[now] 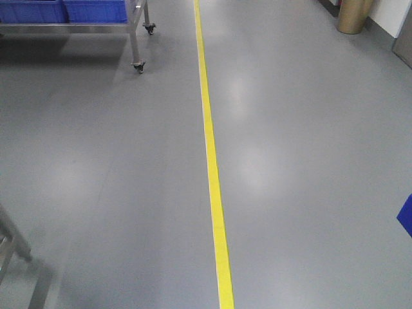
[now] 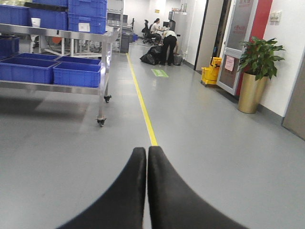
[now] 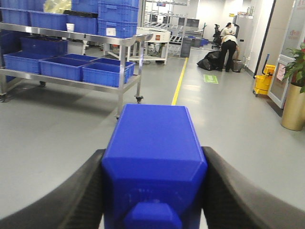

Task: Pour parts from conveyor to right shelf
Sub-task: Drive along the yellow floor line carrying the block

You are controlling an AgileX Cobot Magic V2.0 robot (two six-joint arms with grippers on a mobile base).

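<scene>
Right now my right claw [image 3: 153,155] is pinching the blue block [image 3: 152,129]. Its two black fingers [image 3: 71,195] press against the block's left and right sides. The block fills the middle of the right wrist view, with its short square knob turned toward the camera and its sloped shoulders just beyond the knob. It hangs above the grey floor [image 3: 57,124], and as far as I can see it touches nothing but my fingers.

My left claw [image 2: 147,151] is pressed together, the two dark fingertips meeting with no gap, and it carries nothing. It points low along the floor, beside a yellow line [image 2: 143,112] that runs straight down the aisle.

Ahead and to the left in both wrist views stands a steel shelf [image 3: 121,40] on small wheels. Blue bins [image 3: 107,74] sit side by side on its lower level and more are stacked on the top level. The block is well apart from this shelf, with open floor between them.

In the front view a small blue corner [image 1: 405,215] pokes in at the right edge; I cannot tell what it belongs to.

Farther down the aisle on the right are a plant [image 2: 259,55] in a gold pot, a yellow mop bucket [image 2: 209,74] and some people [image 2: 167,45] near dark bags.
</scene>
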